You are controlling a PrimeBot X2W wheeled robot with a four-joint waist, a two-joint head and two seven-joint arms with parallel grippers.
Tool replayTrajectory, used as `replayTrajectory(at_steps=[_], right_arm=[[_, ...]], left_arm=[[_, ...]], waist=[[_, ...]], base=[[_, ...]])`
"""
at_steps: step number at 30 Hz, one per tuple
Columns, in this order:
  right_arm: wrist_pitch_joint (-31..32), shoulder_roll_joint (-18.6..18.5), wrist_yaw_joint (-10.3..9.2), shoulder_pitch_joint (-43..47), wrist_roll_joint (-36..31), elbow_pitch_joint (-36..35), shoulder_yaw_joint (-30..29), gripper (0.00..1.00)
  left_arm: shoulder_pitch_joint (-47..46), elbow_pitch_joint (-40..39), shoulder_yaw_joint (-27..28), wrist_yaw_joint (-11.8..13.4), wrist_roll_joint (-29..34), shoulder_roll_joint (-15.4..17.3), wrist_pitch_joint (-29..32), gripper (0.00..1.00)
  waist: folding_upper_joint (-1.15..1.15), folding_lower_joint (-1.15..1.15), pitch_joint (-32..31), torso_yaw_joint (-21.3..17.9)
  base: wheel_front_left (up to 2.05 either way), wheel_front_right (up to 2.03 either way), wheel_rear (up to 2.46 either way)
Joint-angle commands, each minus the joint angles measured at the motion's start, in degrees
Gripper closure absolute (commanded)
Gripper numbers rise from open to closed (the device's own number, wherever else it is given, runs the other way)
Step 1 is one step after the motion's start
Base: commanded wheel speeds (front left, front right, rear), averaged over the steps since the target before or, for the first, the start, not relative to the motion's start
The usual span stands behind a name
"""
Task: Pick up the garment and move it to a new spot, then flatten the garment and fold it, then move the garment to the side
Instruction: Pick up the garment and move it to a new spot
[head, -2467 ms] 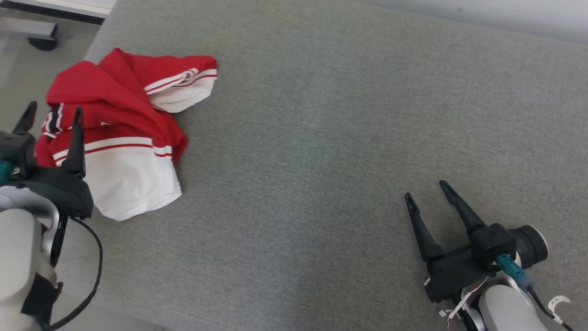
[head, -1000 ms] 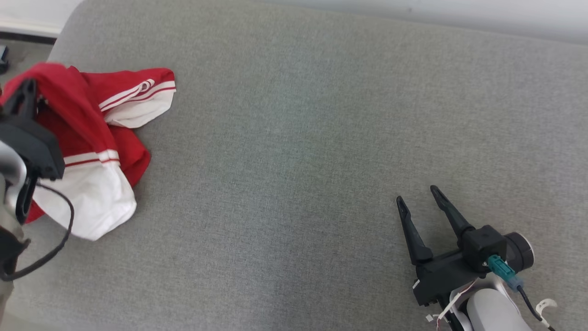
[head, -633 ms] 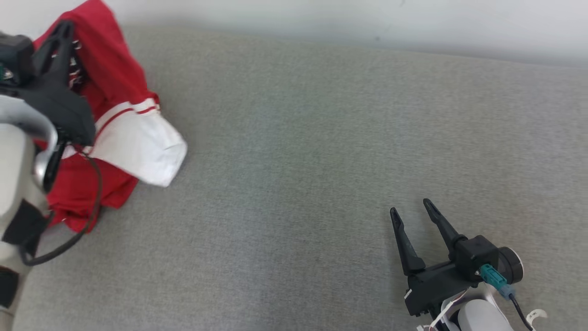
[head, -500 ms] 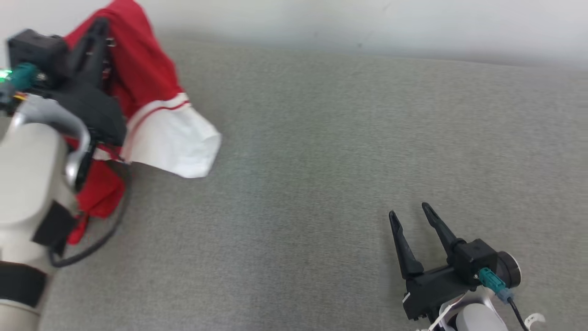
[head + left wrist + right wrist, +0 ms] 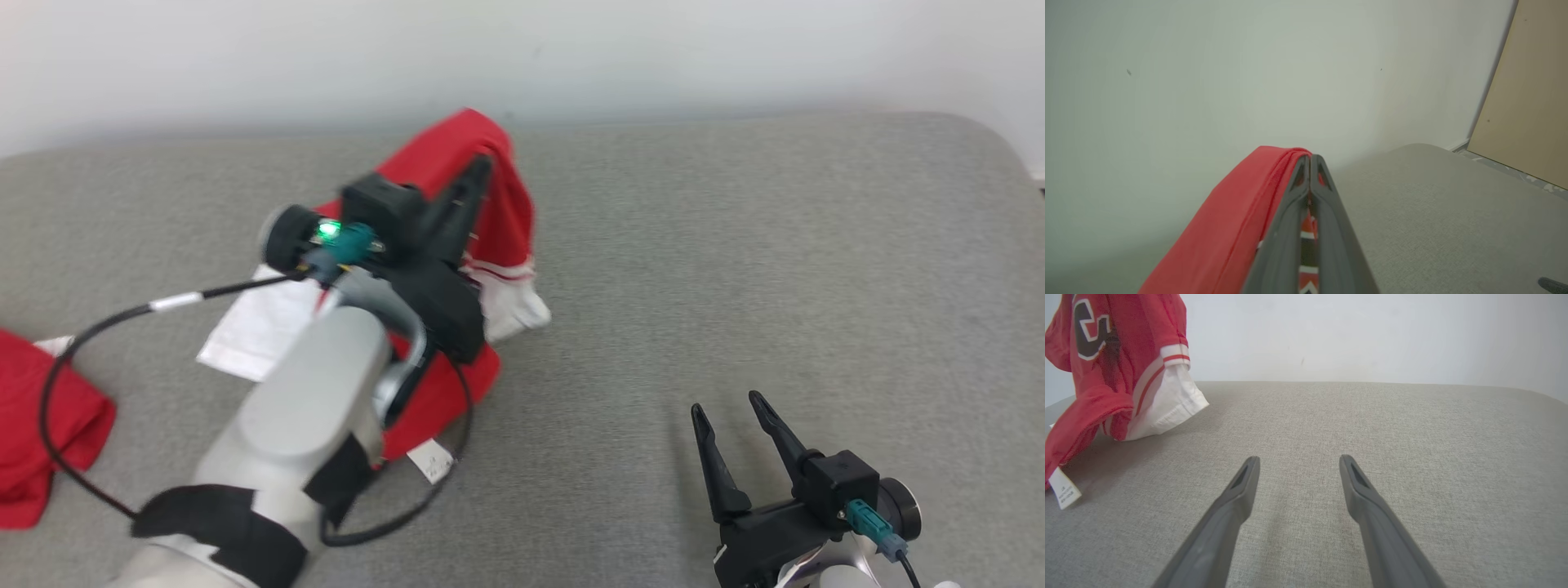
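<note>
Nearest to me, at the near right, the right arm (image 5: 816,523) sits low over the bare grey cushion (image 5: 735,286). Its jaws are spread wide with nothing between them, and they are well apart from the garment. At the near left edge lies a red fold of cloth (image 5: 41,441); I can't tell whether it belongs to the same piece. The left arm (image 5: 302,408) reaches from there toward the middle, with its black cable (image 5: 82,343) looping beside it. A little farther on, a white label (image 5: 430,460) and the lower red and white cloth rest on the cushion. Above them the left jaws are pressed tight together on a bunched red fold of the garment (image 5: 498,196). That fold is held up high, so the garment hangs like a tent over the middle of the cushion toward the far side, near the pale wall (image 5: 522,57). As I judge it, the pickup is done and I am in the carry, with the garment only partly off the cushion. Setting it down in the new spot is left to do. After that it has to be spread flat, folded and shifted aside, and I expect the idle right arm will be needed for the spreading.
</note>
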Motion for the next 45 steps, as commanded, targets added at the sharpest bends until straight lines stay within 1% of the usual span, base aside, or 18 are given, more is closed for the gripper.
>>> replayTrajectory(at_steps=[1, 3, 4, 6, 10, 12, 14, 15, 18, 21, 27, 31, 35, 39, 45], right_arm=[[0.0, 0.3, 0.03, 0.3, -0.1, 0.0, 0.0, 0.00], [0.0, 0.4, 0.03, 0.7, -0.2, 0.0, -0.3, 0.00], [0.0, 0.4, 0.03, 0.7, -0.2, 0.0, -0.3, 0.00], [0.0, 0.6, 0.03, 1.1, -0.1, 0.5, -0.1, 0.00], [0.0, 0.9, 0.03, 1.2, 0.1, 1.0, 0.1, 0.00], [0.0, 1.0, 0.03, 1.1, 0.2, 1.0, 0.1, 0.00], [0.0, 1.0, 0.03, 1.2, 0.2, 0.9, 0.0, 0.00], [0.0, 1.1, 0.03, 1.2, 0.3, 0.9, -0.1, 0.00], [0.0, 1.0, 0.03, 0.9, 0.3, 0.9, -0.5, 0.00], [0.0, 1.1, 0.03, 0.9, 0.1, 0.7, -0.8, 0.00], [0.0, 1.1, 0.03, 0.8, -0.3, 0.5, -0.6, 0.00], [0.0, 1.3, 0.03, 1.1, -0.6, 0.2, -0.6, 0.00], [0.0, 1.3, 0.03, 2.0, -0.9, 0.1, -1.0, 0.00], [0.0, 1.4, 0.03, 2.4, -1.0, -0.1, -1.6, 0.00], [0.0, 1.7, 0.03, 3.3, -1.6, 0.1, -2.0, 0.00]], left_arm=[[0.7, 0.1, -1.3, 0.1, -0.5, -1.0, -0.5, 1.00], [1.3, 0.2, -3.8, 0.1, -0.9, -2.3, -0.9, 1.00], [1.3, 0.2, -3.8, 0.1, -0.9, -2.3, -0.9, 1.00], [1.7, 0.4, -5.5, 0.1, -1.3, -3.1, -1.1, 1.00], [3.5, 1.2, -7.3, 0.1, -3.1, -4.1, -1.4, 1.00], [4.4, 1.9, -7.0, 0.3, -2.9, -4.2, -1.5, 1.00], [5.8, 2.2, -6.2, 0.5, -2.6, -4.3, -1.4, 0.26], [6.5, 2.4, -5.6, 0.8, -2.3, -4.3, -1.4, 0.00], [8.8, 1.8, -3.1, 1.5, -0.9, -4.2, -1.4, 0.00], [11.3, 0.5, 0.0, 1.9, 1.0, -3.4, -1.4, 0.00], [18.4, -4.5, 6.1, 3.9, 7.3, -0.1, -1.4, 0.00], [24.5, -10.1, 12.0, 5.7, 11.0, 2.1, -1.4, 0.00], [31.1, -15.0, 18.5, 6.7, 13.9, 3.2, -1.4, 0.00], [37.3, -19.4, 24.8, 6.9, 16.4, 3.3, -1.4, 0.00], [45.4, -23.2, 31.8, 5.7, 20.4, 2.2, -1.4, 0.00]], waist=[[0.00, 0.00, -0.9, -3.3], [0.00, 0.00, -1.0, -4.3], [0.00, 0.00, -1.0, -4.3], [0.00, 0.00, -1.3, -5.1], [0.00, 0.00, -1.8, -6.2], [0.00, 0.00, -1.9, -6.6], [0.00, 0.00, -1.9, -6.7], [0.00, 0.00, -1.9, -6.6], [0.00, 0.00, -1.8, -6.2], [0.00, 0.00, -1.9, -5.4], [0.00, 0.00, -2.8, -4.1], [0.00, 0.00, -3.3, -3.4], [0.00, 0.00, -4.0, -2.7], [0.00, 0.00, -4.5, -2.1], [0.00, 0.00, -5.6, -1.6]], base=[[0.00, 0.00, 0.00], [0.00, 0.00, 0.00], [0.00, 0.00, 0.00], [0.00, 0.00, 0.00], [0.00, 0.00, 0.00], [0.00, 0.00, 0.00], [0.00, 0.00, 0.00], [0.00, 0.00, 0.00], [0.00, 0.00, 0.00], [0.00, 0.00, 0.00], [0.00, 0.00, 0.00], [0.00, 0.00, 0.00], [0.00, 0.00, 0.00], [0.00, 0.00, 0.00], [0.00, 0.00, 0.00]])
